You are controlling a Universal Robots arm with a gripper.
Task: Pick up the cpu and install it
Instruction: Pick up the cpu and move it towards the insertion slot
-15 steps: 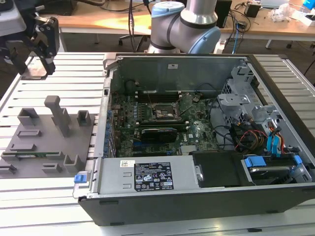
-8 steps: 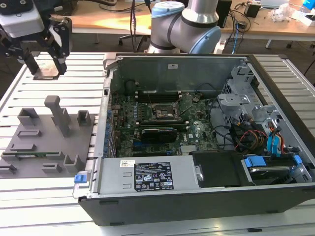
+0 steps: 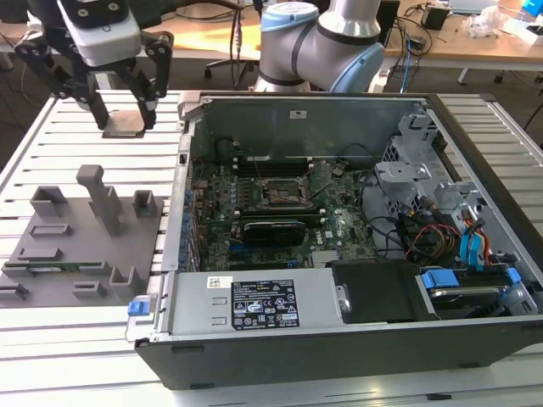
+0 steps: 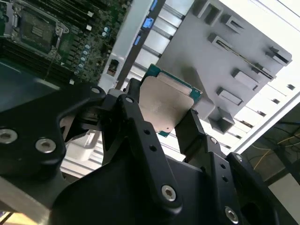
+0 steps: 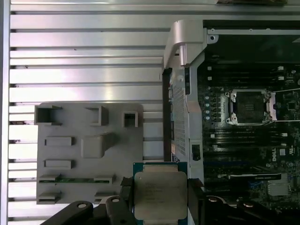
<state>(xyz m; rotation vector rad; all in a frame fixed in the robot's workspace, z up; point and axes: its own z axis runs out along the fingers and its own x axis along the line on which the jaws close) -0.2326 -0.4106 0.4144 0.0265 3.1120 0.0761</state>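
The cpu (image 5: 160, 194) is a small flat square chip with a pale metal top and a green rim. My gripper (image 5: 160, 185) is shut on it, one black finger (image 5: 125, 186) against each side. In the second wrist view the cpu (image 4: 166, 105) sits the same way between the fingers (image 4: 135, 105). In the exterior view my gripper (image 3: 125, 110) hangs above the slatted table at the exterior view's left, off the computer case, with the cpu (image 3: 125, 125) as a grey square between its fingertips. The dark empty socket (image 3: 284, 193) lies on the motherboard inside the case, also seen in both wrist views (image 5: 247, 107) (image 4: 35, 29).
A grey fixture plate (image 3: 85, 242) with posts and slots lies on the table below my gripper, beside the case. The open computer case (image 3: 182, 119) has raised metal walls. A long black card (image 3: 271, 231) sits near the socket; cables and drive bays (image 3: 441, 229) fill the exterior view's right.
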